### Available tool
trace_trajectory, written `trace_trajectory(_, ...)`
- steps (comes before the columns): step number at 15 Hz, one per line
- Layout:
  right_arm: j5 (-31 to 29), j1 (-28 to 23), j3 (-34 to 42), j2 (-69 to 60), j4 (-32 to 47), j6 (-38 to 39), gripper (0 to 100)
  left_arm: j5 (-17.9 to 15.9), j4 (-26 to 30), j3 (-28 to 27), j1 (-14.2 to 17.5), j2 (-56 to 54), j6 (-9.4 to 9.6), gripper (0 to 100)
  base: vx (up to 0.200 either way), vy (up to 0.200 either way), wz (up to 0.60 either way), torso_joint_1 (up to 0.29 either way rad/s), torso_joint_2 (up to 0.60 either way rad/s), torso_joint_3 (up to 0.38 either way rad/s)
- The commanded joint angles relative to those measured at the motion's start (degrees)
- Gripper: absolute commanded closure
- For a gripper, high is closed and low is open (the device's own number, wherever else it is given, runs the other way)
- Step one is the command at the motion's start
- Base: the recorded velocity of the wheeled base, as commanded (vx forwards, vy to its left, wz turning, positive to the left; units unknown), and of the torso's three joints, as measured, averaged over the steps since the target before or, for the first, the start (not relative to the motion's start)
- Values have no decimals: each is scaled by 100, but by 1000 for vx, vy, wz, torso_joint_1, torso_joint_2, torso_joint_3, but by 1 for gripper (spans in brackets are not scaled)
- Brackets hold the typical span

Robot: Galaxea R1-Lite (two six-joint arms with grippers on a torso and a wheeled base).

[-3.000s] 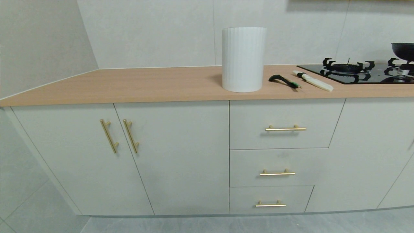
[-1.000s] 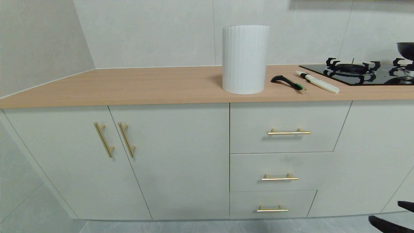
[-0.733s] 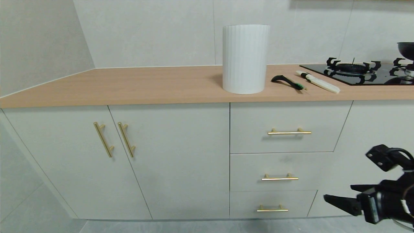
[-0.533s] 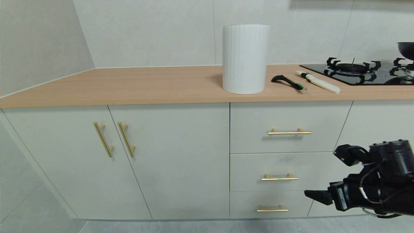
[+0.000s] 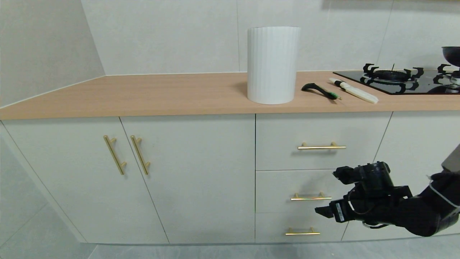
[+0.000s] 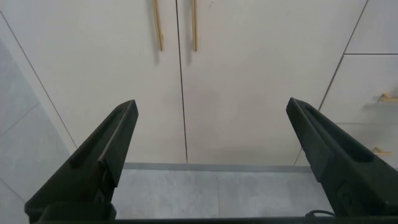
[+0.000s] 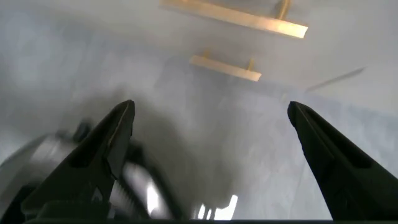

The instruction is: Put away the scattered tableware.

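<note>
One white knife (image 5: 354, 94) beside black utensil (image 5: 319, 90)

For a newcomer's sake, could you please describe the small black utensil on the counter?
On the wooden countertop, look just right of the tall white ribbed canister. The black utensil lies flat between it and a pale knife; unlike that straight knife, it is dark, curved and green-tipped.

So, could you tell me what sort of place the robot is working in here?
A home-style kitchen, it seems: a gas hob set in a wooden countertop, with drawers below.
</note>
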Motion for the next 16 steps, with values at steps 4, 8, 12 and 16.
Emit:
trace_trajectory(4,-770,47,-359,1310,-1391,511,0,2,-3,0,-3,0,-2,0,0,0,0,0,0,0)
trace_trajectory(8,-1218,38,-622,1863,-1866,696,0,2,-3,0,-3,0,-2,0,0,0,0,0,0,0)
trace_trajectory(12,-1280,12,-816,2092,-2033,748,0,2,-3,0,6,0,-2,0,0,0,0,0,0,0)
trace_trajectory(16,-1359,-15,-1044,2250,-2033,871,0,2,-3,0,6,0,-2,0,0,0,0,0,0,0)
